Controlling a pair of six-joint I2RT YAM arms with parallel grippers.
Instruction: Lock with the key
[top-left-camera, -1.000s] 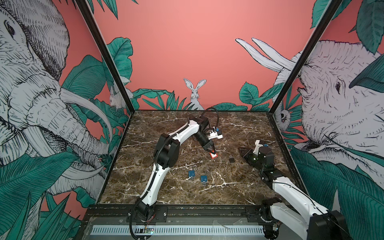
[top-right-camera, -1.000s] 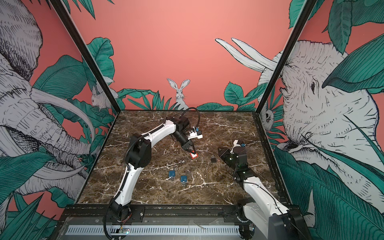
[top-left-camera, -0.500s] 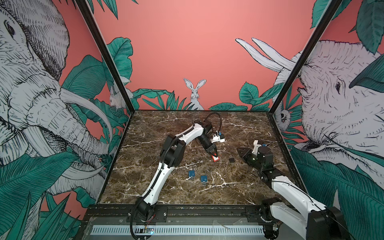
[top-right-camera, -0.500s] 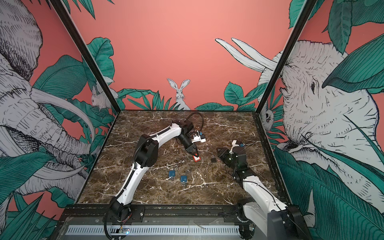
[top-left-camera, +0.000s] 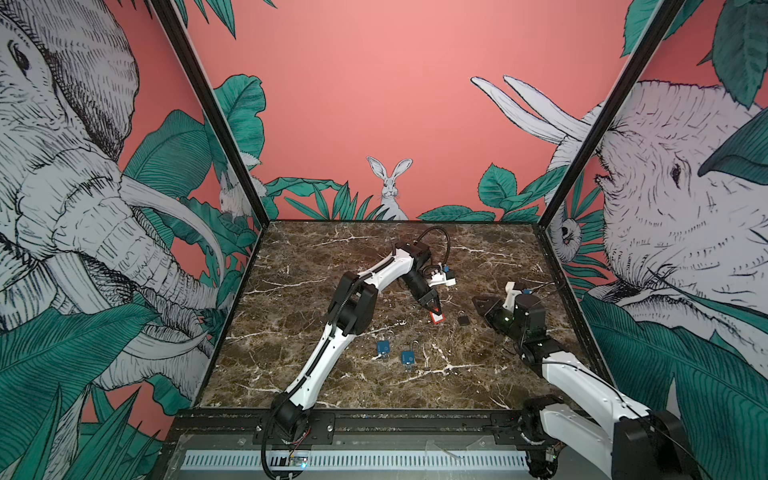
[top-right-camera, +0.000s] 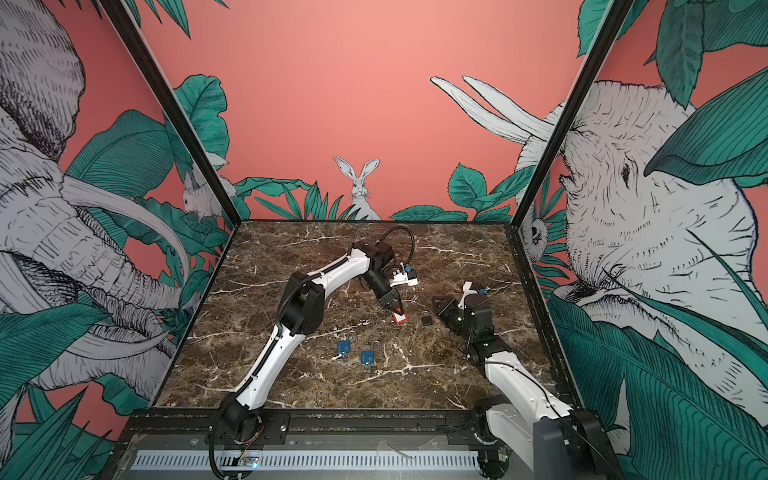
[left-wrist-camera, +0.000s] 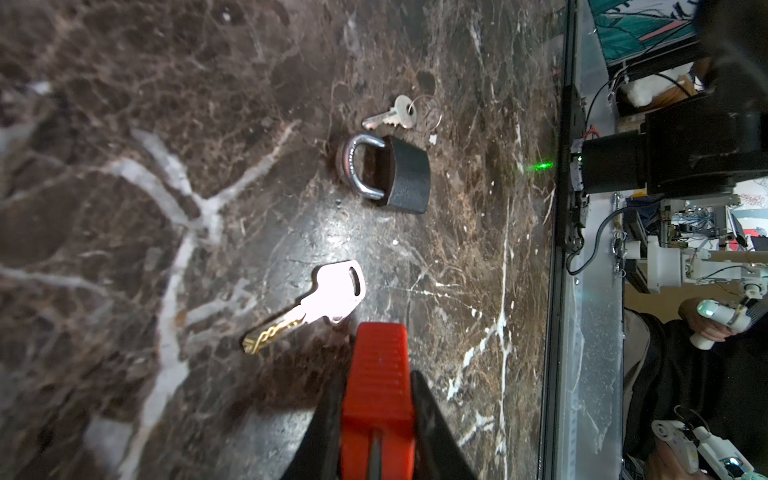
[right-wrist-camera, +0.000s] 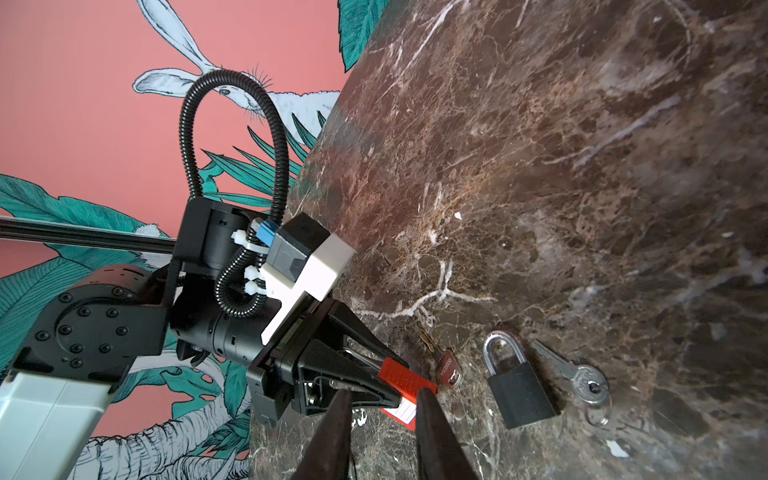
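Left claw (top-right-camera: 399, 311) clamps the red padlock (left-wrist-camera: 379, 374) down at the marble surface (top-left-camera: 332, 257) right of centre, a key (left-wrist-camera: 328, 297) lying just beside it, a black padlock (left-wrist-camera: 405, 174) further right, near the narrowly parted, empty right claw (right-wrist-camera: 383, 392).

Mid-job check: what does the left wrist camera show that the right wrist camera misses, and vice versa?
Only left wrist: the edge of the table and a person's hand beyond it. Only right wrist: the left arm from outside, the right tool with jaws parted and empty, the pink wall. Both: the red padlock clamped in the left tool, plus a loose key, black padlock and ringed key lying on the table.
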